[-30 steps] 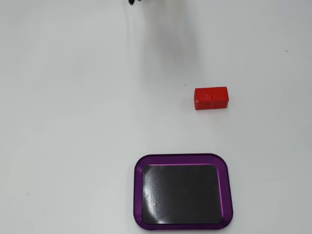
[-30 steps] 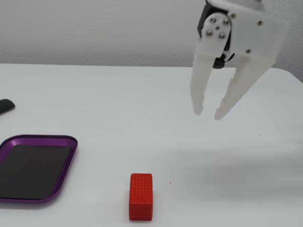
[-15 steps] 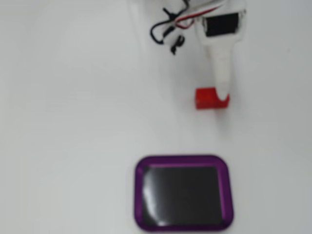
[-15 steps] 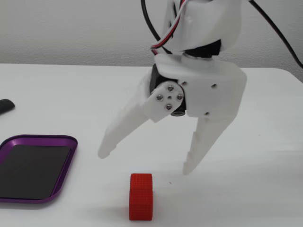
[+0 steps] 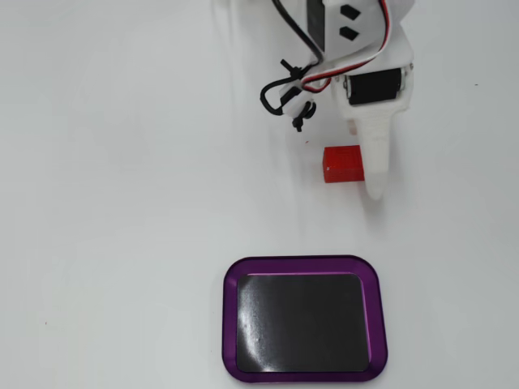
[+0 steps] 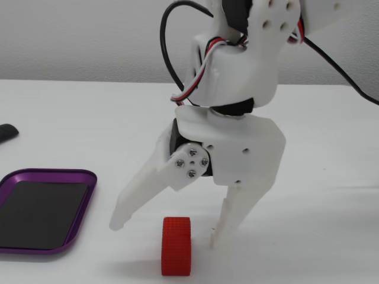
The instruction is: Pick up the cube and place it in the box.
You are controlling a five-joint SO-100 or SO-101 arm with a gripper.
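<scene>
The red cube [image 5: 340, 164] lies on the white table, just left of a long white finger [image 5: 375, 166] in a fixed view. In the other fixed view the cube [image 6: 176, 247] stands on the table below and between the two spread fingertips of my gripper [image 6: 166, 234], which is open and holds nothing. The left fingertip slants toward the box; the right one points straight down beside the cube. The box [image 5: 229, 324], purple-rimmed with a black bottom, is empty and lies apart from the cube; it also shows at the left edge of the low fixed view [image 6: 50, 173].
Black and red cables [image 5: 284, 85] loop off the arm near the gripper's body. A small dark object [image 6: 6, 133] lies at the far left edge of the table.
</scene>
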